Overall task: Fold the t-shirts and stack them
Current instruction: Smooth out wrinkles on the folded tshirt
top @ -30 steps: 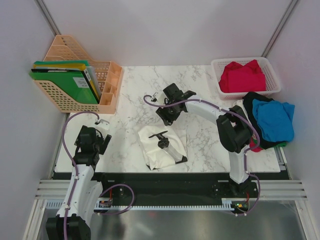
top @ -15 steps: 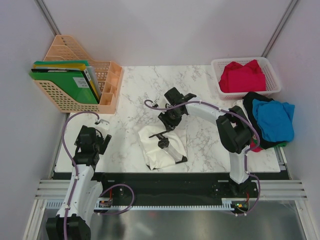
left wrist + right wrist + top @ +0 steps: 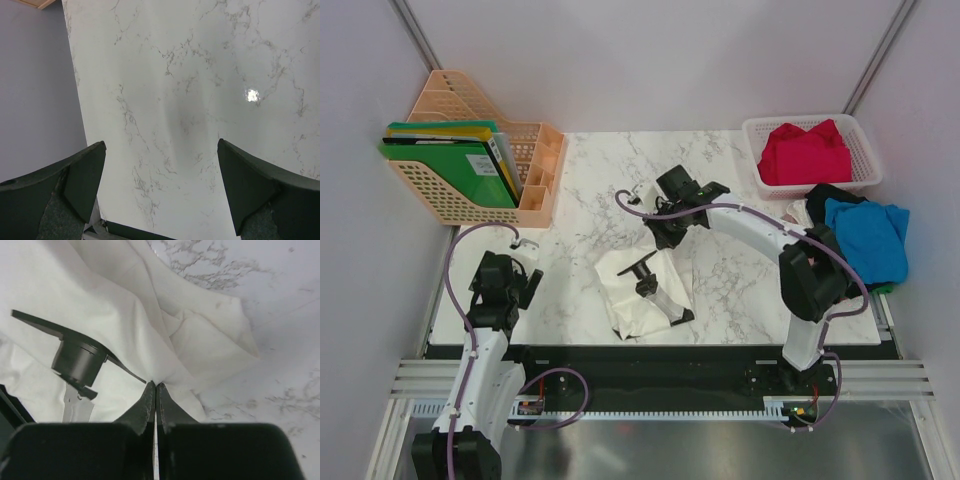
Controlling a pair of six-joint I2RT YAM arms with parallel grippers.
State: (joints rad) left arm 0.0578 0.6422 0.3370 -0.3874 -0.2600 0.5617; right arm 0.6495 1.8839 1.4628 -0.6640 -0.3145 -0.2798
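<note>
A white t-shirt (image 3: pixel 632 305) lies crumpled in the middle of the marble table (image 3: pixel 590 170). My right gripper (image 3: pixel 666 240) is at its far edge. In the right wrist view the right gripper (image 3: pixel 155 385) is shut, its tips pinching a puckered fold of the white t-shirt (image 3: pixel 115 300). A red t-shirt (image 3: pixel 805 152) fills the white basket (image 3: pixel 857 124). A blue t-shirt (image 3: pixel 865 238) lies over a black t-shirt (image 3: pixel 823 196) at the right edge. My left gripper (image 3: pixel 510 283) hangs at the near left; in the left wrist view the left gripper (image 3: pixel 161 143) is open over bare marble.
A black round fitting with a flat arm (image 3: pixel 645 280) rests on the white shirt, close to my right fingertips (image 3: pixel 149 397). A peach file rack with green folders (image 3: pixel 470 170) stands at the back left. Grey walls close in both sides.
My right gripper shut on a fold of cloth at the shirt's far edge and rose a little. Its elbow swung to the right. The left arm has not moved.
</note>
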